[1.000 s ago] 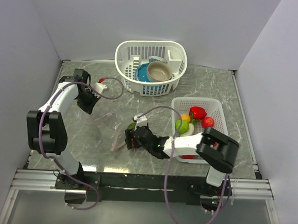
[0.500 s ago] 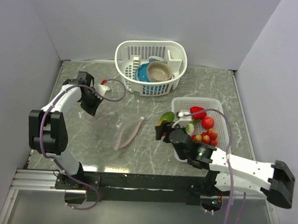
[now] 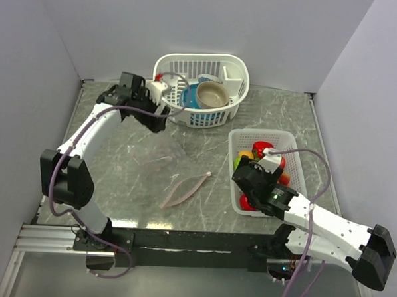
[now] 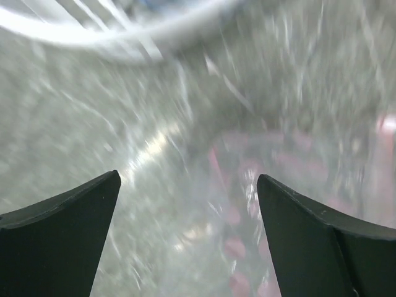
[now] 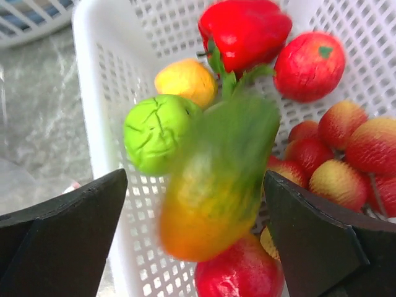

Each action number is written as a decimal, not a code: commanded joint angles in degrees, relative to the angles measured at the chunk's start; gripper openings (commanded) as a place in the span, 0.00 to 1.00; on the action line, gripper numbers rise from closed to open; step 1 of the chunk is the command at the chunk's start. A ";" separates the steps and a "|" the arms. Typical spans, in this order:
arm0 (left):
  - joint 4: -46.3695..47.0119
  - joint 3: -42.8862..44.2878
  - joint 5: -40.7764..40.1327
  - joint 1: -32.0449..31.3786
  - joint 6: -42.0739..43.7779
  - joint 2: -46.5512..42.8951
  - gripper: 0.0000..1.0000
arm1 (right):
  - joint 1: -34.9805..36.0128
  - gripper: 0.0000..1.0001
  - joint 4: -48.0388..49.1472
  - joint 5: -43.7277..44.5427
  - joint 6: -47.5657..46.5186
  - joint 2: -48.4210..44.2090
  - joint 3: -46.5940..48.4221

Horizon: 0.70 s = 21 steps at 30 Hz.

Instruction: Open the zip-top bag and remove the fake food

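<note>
The zip-top bag (image 3: 163,155) lies flat and clear on the table, its pink zip strip (image 3: 186,191) trailing toward the front. My left gripper (image 3: 157,122) hangs open above the bag's far end, nothing between its fingers. In the blurred left wrist view the bag (image 4: 260,204) shows pink below the open left gripper (image 4: 189,210). My right gripper (image 5: 195,204) stands open over the white mesh basket (image 5: 99,93). A blurred green-and-orange fruit (image 5: 213,185) sits loose between its fingers, with a gap on each side. More fake food (image 3: 261,150) fills that basket.
A round white basket (image 3: 169,67) at the back holds a tan bowl (image 3: 211,92) and a blue one, close to my left gripper. The rectangular mesh basket (image 3: 293,145) stands at the right. Grey walls close in the table on three sides.
My left gripper opened and swung back and right toward the round basket; the bag shifted right. My right gripper carried the green-orange fruit from the bag to the mesh basket and opened.
</note>
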 commanded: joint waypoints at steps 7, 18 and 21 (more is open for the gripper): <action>4.93 -11.48 2.49 0.37 -8.88 -19.02 0.99 | 0.81 1.00 -14.05 1.58 1.74 -1.51 12.81; 11.35 -31.55 -2.95 1.60 -15.81 -43.83 0.99 | 11.00 1.00 -4.22 0.34 -7.64 -3.89 12.01; 11.35 -30.76 -8.22 1.78 -20.20 -43.57 0.99 | 11.80 1.00 -2.19 0.52 -10.64 -4.06 12.80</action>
